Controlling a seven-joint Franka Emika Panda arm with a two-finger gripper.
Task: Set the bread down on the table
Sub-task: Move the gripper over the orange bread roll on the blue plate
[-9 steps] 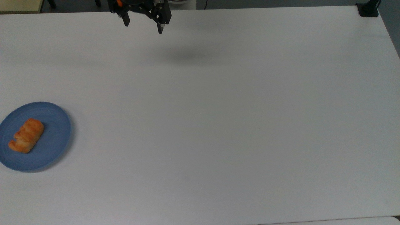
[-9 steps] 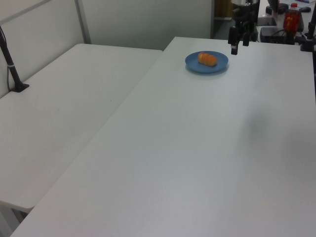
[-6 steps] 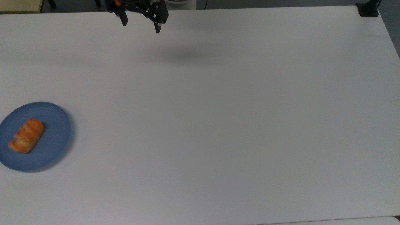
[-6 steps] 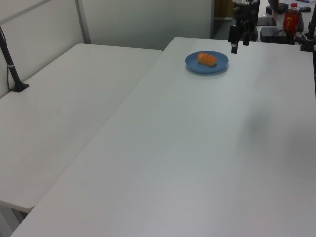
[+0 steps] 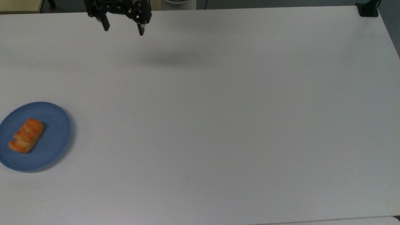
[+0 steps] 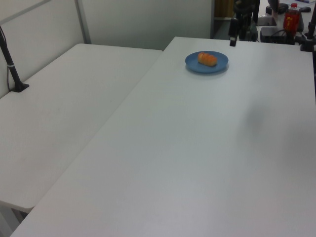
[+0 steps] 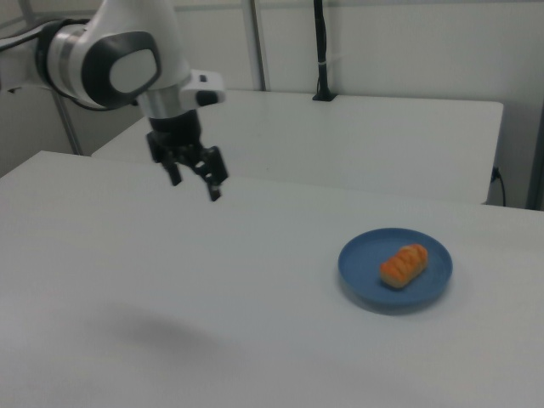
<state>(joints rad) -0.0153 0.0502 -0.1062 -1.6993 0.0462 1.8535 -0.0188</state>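
We see even, soft overhead light, a faint blurred shadow on the table (image 5: 218, 125), mild grain, no glare.

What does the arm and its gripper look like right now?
The arm is glossy white with rounded segments, dark grey bands at the joints and a grey oval cap on its side. The gripper is black and angular, with two slim black fingers; in the top view the gripper shows small pale fingertips and a few light screw heads on its body.
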